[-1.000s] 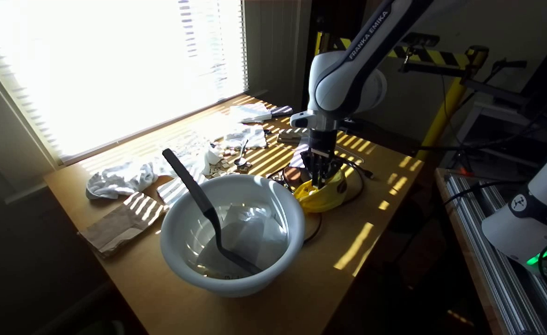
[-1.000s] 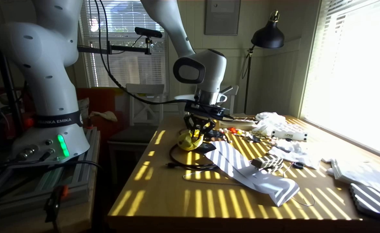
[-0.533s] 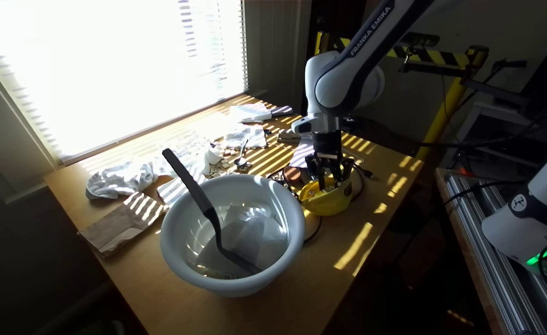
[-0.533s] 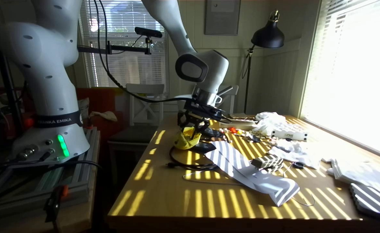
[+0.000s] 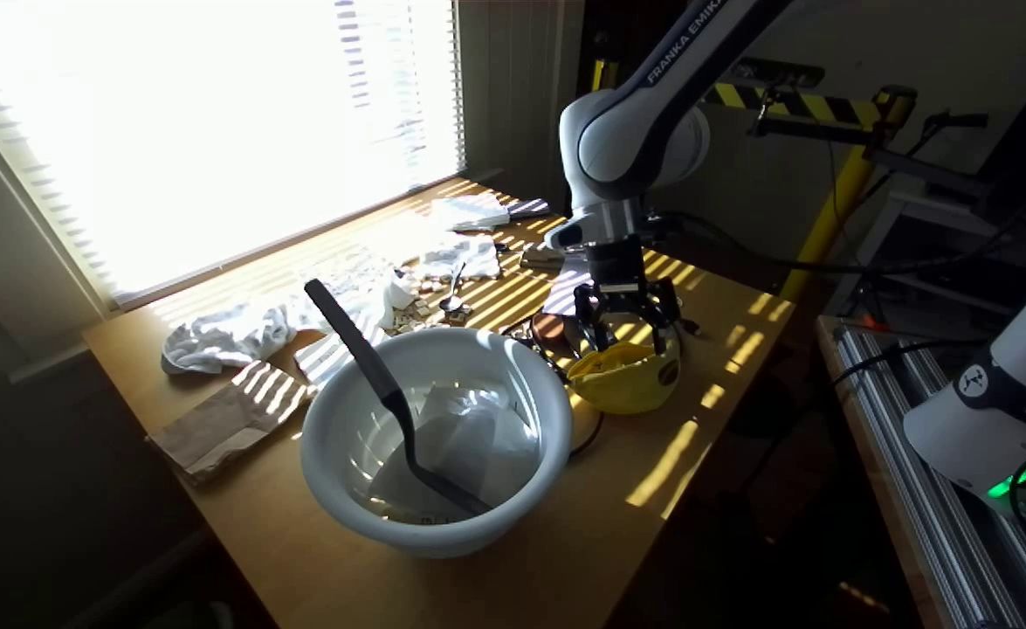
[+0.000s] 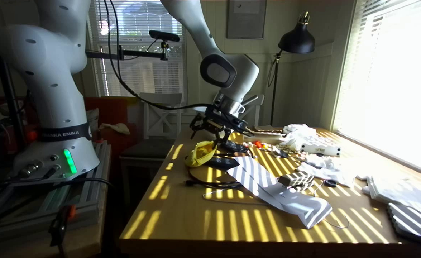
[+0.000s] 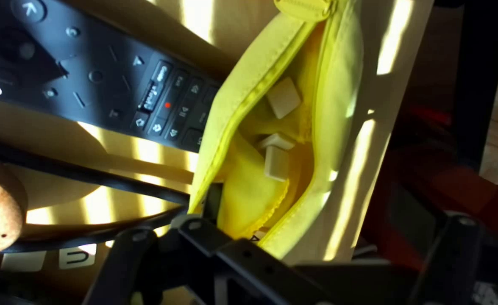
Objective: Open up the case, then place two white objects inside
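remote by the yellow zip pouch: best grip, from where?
Probably pinch the remote mid-length across its long edges, straight down from above: it lies buttons up, long and narrow. Avoid the end at the yellow zip pouch; contact or overlap there is unclear.

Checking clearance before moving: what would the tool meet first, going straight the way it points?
Probably the open yellow case beneath the tool; whether rim or inside comes first is unclear.

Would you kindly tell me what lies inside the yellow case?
In the wrist view, at least three pale blocks lie inside the yellow case. The gripper covers the opening's lower end there, so anything beneath it cannot be seen.
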Tool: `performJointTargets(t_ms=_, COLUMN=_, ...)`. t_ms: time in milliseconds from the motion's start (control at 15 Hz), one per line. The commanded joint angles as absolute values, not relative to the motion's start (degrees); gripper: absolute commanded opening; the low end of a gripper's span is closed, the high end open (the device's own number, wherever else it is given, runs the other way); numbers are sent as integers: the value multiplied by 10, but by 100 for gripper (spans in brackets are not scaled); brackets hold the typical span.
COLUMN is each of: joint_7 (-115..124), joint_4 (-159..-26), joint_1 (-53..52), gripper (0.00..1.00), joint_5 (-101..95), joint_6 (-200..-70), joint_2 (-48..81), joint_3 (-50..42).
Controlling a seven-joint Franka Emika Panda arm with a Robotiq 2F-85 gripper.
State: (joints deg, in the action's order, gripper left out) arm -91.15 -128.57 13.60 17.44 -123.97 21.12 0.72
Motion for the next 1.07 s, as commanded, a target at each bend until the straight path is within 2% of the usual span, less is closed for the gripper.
performJointTargets(t_ms=0, joint_7=-910, joint_4=-1279, joint_1=136, gripper=100, joint_5=170, joint_6=-1219, joint_2=199, joint_3=0)
performJointTargets(t_ms=400, joint_7=-868, joint_4=-1288, joint_1=124, gripper=99, joint_5=157, joint_6=-1296, joint_2=202, joint_3=-16)
performJointTargets(t_ms=467, joint_7=-860, joint_4=-1289, joint_1=123, gripper=87, joint_5=154, joint_6=-1306, joint_2=204, joint_3=-17)
performJointTargets(t_ms=1000, joint_7=-804, joint_4=-1306, joint_1=111, gripper=29, joint_5=132, joint_6=-1344, joint_2=212, joint_3=-13)
